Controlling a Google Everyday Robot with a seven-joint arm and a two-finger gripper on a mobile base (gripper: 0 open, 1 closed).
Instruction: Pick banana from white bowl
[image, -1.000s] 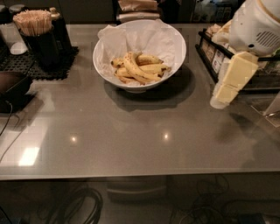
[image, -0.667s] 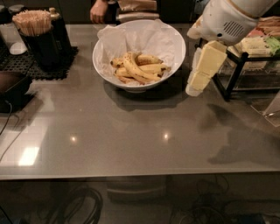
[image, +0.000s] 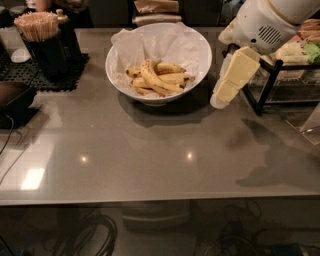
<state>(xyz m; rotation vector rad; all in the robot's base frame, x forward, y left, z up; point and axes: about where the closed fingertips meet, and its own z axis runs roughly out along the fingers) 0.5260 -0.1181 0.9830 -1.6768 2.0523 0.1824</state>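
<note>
Gripper (image: 219, 100) beside white bowl (image: 207, 67), off banana (image: 152, 80)

the pincer (image: 220, 101) has swung leftward to just beside the white bowl (image: 204, 61)

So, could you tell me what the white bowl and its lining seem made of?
The white bowl looks like glazed ceramic, judging by its glossy rim. Its lining seems thin paper, crumpled and creased. The gripper hangs beside the bowl.
</note>
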